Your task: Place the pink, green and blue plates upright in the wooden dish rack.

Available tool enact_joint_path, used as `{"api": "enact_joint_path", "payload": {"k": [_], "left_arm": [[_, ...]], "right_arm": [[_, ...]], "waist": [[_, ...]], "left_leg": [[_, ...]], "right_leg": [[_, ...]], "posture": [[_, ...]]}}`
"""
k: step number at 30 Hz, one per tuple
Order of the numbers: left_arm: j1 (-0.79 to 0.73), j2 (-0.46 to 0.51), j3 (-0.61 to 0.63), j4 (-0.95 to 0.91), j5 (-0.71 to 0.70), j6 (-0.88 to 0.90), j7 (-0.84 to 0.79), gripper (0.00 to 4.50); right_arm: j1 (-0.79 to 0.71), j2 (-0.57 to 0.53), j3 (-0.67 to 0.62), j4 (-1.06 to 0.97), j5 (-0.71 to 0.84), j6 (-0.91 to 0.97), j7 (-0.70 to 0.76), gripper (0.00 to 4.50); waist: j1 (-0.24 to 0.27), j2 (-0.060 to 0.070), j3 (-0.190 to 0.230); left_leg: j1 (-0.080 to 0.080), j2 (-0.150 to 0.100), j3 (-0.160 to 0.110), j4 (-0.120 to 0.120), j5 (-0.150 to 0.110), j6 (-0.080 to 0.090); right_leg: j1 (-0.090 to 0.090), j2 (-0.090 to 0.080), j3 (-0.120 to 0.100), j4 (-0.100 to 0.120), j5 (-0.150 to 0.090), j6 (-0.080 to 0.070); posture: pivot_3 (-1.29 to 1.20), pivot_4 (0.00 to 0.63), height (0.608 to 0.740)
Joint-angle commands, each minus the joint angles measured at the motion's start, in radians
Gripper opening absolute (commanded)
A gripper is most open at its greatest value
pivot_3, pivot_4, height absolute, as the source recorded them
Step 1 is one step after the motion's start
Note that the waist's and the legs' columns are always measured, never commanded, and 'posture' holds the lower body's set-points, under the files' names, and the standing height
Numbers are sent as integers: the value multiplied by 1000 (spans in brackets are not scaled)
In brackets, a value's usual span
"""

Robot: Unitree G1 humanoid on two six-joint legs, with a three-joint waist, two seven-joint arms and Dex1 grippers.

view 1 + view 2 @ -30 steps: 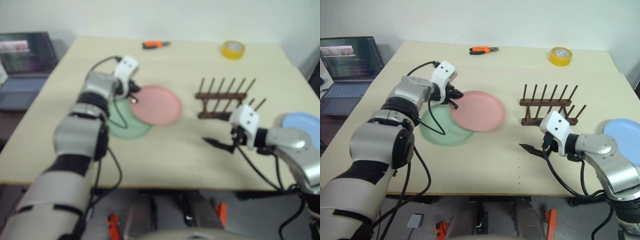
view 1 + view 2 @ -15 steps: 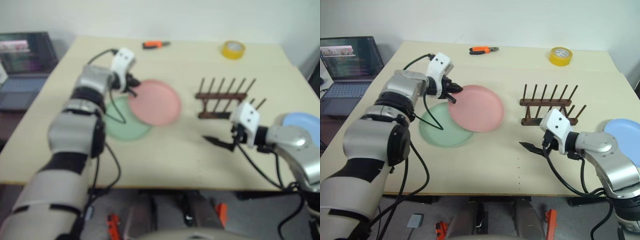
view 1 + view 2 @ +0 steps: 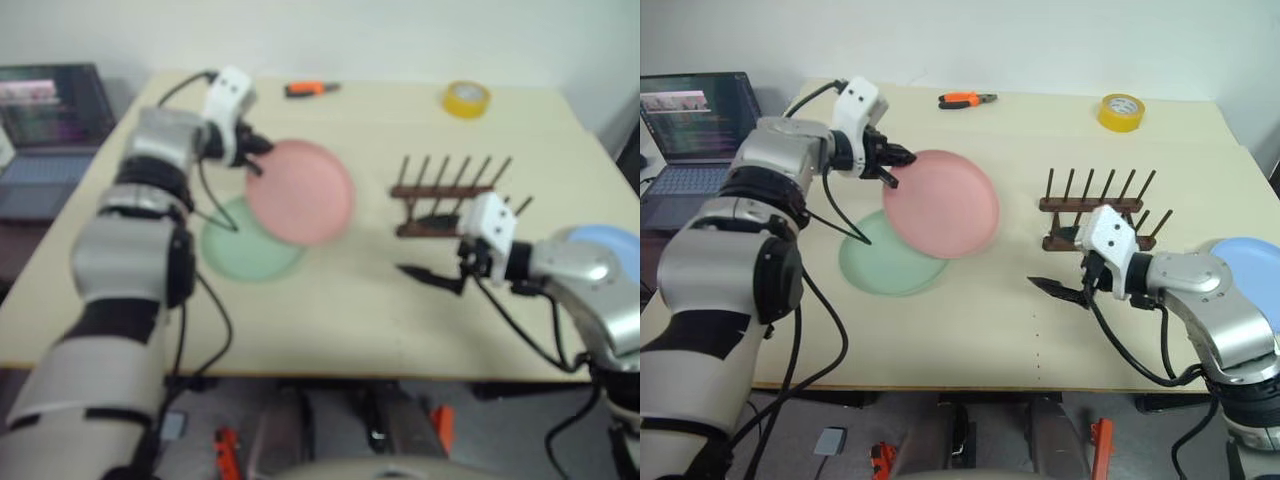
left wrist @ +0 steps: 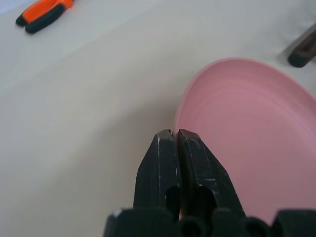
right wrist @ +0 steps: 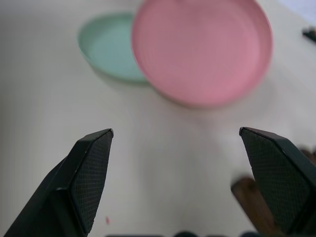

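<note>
The left fingers [image 3: 892, 168] pinch the rim of the round pale pink plate [image 3: 941, 203], which is tilted above the mint green plate [image 3: 885, 264] on the bench [image 3: 970, 320]. The right fingers [image 3: 1052, 290] are spread wide, just before the dark wooden dish rack [image 3: 1095, 212]; the light blue plate [image 3: 1252, 268] lies behind them.

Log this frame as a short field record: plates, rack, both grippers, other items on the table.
pink plate: gripped at its rim, tilted, lifted above the green one
green plate: flat on table
blue plate: flat, at the table's right edge
dish rack: holds no plates
left gripper: shut on pink plate
right gripper: open, holding nothing, near the rack
other: yellow tape roll, orange pliers
</note>
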Motion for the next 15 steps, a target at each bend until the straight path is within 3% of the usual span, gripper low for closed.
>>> {"api": "enact_joint_path", "payload": {"k": [1, 8, 15], "left_arm": [[-73, 13, -14, -76, -7, -20, -53, 47], [-116, 14, -18, -108, -16, -13, -66, 47], [-152, -5, -13, -136, -36, -2, -70, 47]], "right_arm": [[-79, 19, -4, -59, 22, -24, -4, 4500], [-310, 117, 195, 22, -188, -92, -92, 4500], [-414, 256, 371, 163, -375, -180, -146, 4500]], "waist": [[0, 0, 0], [-17, 0, 0], [-21, 0, 0]], "left_leg": [[0, 0, 0, 0, 0, 0], [0, 0, 0, 0, 0, 0], [-2, 0, 0, 0, 0, 0]], "right_leg": [[0, 0, 0, 0, 0, 0], [-1, 0, 0, 1, 0, 0], [-3, 0, 0, 0, 0, 0]], "posture": [[0, 150, 740], [0, 150, 740], [0, 150, 740]]}}
